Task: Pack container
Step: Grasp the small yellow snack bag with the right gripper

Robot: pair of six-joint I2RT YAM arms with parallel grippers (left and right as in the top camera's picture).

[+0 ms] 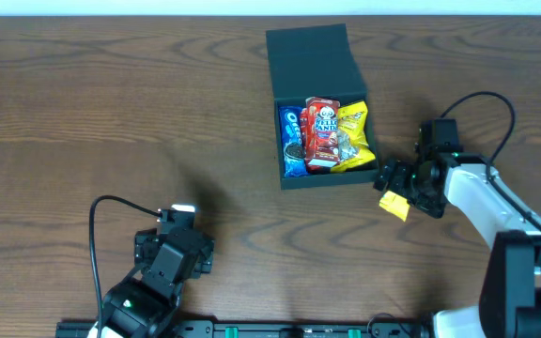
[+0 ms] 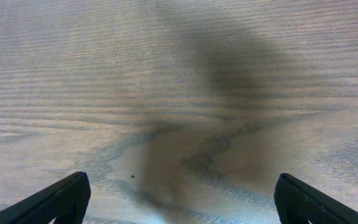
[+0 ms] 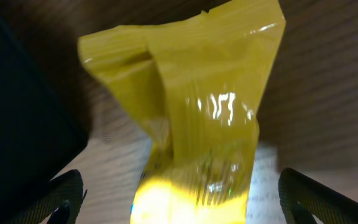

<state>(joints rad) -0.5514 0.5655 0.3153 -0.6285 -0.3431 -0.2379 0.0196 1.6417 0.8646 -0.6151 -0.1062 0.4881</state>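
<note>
The container (image 1: 313,56), a dark teal square box with its flap lid folded back, stands at the table's far centre. Inside it lie a blue packet (image 1: 291,141), a red packet (image 1: 322,131) and a yellow packet (image 1: 355,139). Another yellow snack packet (image 1: 394,205) lies on the table just right of the box's near corner. My right gripper (image 1: 404,191) hovers over it, open. In the right wrist view the packet (image 3: 197,124) lies between the spread fingers of that gripper (image 3: 179,199), which do not touch it. My left gripper (image 1: 175,235) (image 2: 182,199) stands open over bare wood.
The container's dark wall (image 3: 17,106) rises close on the left in the right wrist view. Black cables loop off both arms, one (image 1: 94,244) at the left and another (image 1: 496,99) at the right. A black rail (image 1: 270,329) runs along the table's near edge.
</note>
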